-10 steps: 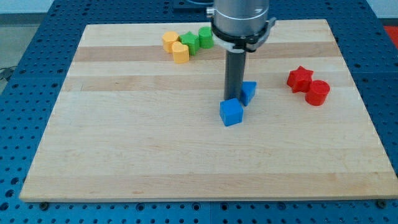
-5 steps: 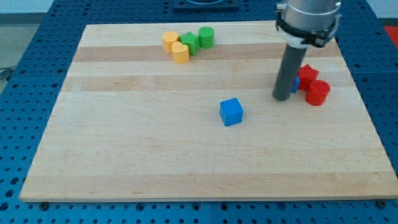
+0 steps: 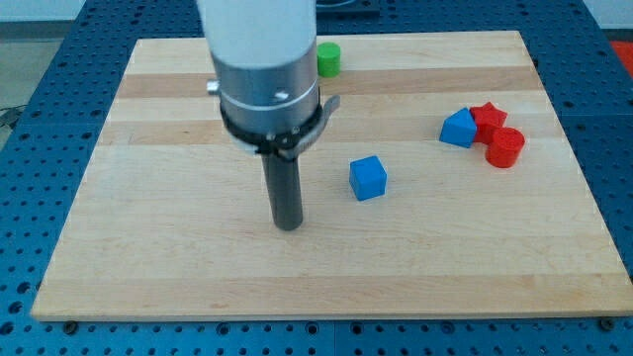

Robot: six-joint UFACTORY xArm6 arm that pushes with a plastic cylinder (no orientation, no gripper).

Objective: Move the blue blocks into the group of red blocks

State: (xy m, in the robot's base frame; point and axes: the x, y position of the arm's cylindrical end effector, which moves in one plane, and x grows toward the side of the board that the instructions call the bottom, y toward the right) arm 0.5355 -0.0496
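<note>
My tip (image 3: 287, 225) sits on the desk (image 3: 178, 267), near the blue cube (image 3: 368, 178) at its 8 o'clock, not touching it. I have no pincer on this rod, so nothing is held. The other blue block (image 3: 458, 129) touches the red star block (image 3: 488, 119) at its 9 o'clock; the red cylinder (image 3: 504, 147) adjoins them. A green cylinder (image 3: 328, 59) shows at 12 o'clock.

The tip (image 3: 288, 226) stands on bare board, to the view's left of the blue cube (image 3: 368, 178), with open wood between them. Between the blue cube and the red group lies unobstructed board. A second blue block (image 3: 458, 129) touches the red star block (image 3: 487, 118), fronting that group; the red cylinder (image 3: 505, 147) sits just below.
</note>
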